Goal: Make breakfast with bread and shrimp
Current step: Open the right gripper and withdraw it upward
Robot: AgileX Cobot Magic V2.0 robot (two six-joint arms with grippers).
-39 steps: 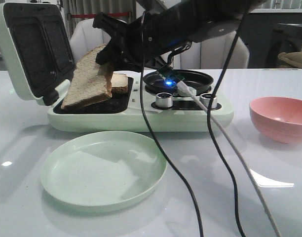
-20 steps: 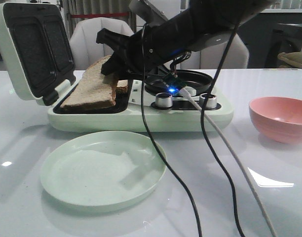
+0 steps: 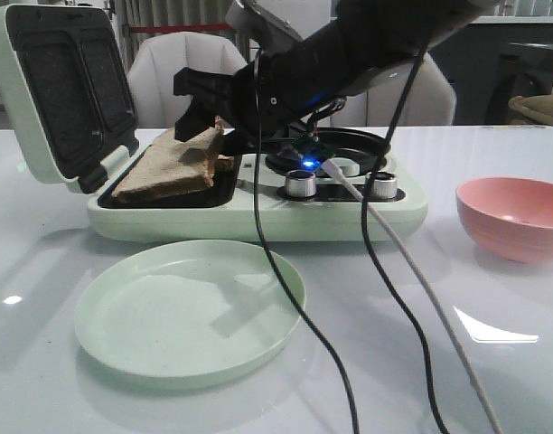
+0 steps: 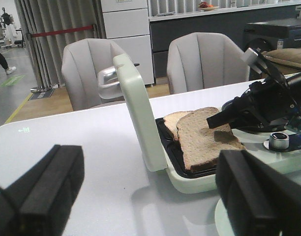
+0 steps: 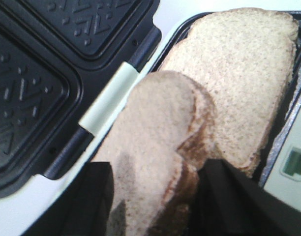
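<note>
R gripper (image 3: 204,122) letting go of upper bread slice (image 3: 173,163), slice tilted over sandwich maker (image 3: 258,212) tray, 10 o'clock of plate (image 3: 191,312). 2nd slice (image 5: 239,73) flat in tray. L gripper (image 4: 145,196) spread wide, empty. Bread nearly placed; shrimp not seen, prob still to add.

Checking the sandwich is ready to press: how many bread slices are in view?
2. One slice lies tilted in the open sandwich maker, being released by the right gripper. The other slice lies partly under it, toward the back.
</note>
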